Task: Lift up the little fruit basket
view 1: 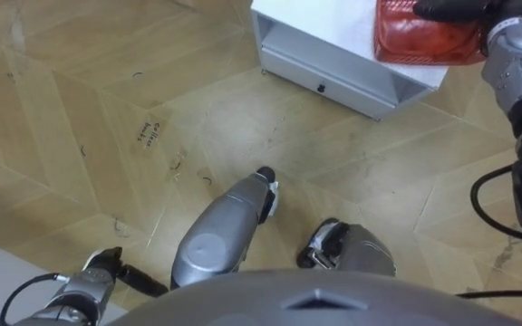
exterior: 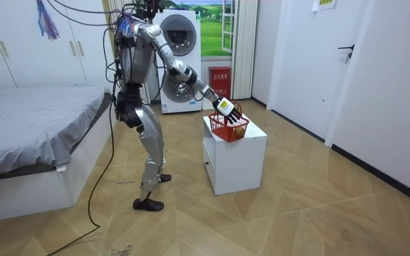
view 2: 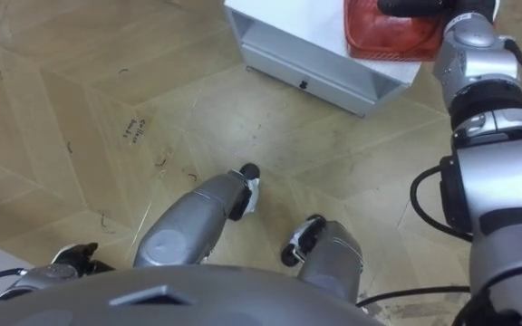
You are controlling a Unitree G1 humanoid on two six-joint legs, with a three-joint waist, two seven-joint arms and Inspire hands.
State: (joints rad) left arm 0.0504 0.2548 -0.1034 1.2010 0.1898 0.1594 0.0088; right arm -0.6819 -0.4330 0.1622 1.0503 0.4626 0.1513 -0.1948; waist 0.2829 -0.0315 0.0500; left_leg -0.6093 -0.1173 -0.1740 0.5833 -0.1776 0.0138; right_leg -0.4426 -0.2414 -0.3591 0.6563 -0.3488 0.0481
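The right robot hand (view 1: 460, 9) is hovering, grip open; the basket (view 1: 415, 41) beneath is looking light, rigid, best lifted by its handle.

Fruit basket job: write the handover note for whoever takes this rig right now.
Right hand: arm stretched out, hand on top of the red fruit basket; it is open, not gripping.
Left hand: low at the robot's side, idle.
Basket: stands on top of the white box-shaped cabinet, near a corner, in front of the robot.
Done: the right hand is at the basket.
Left: get a hold, then lift the basket off the cabinet.
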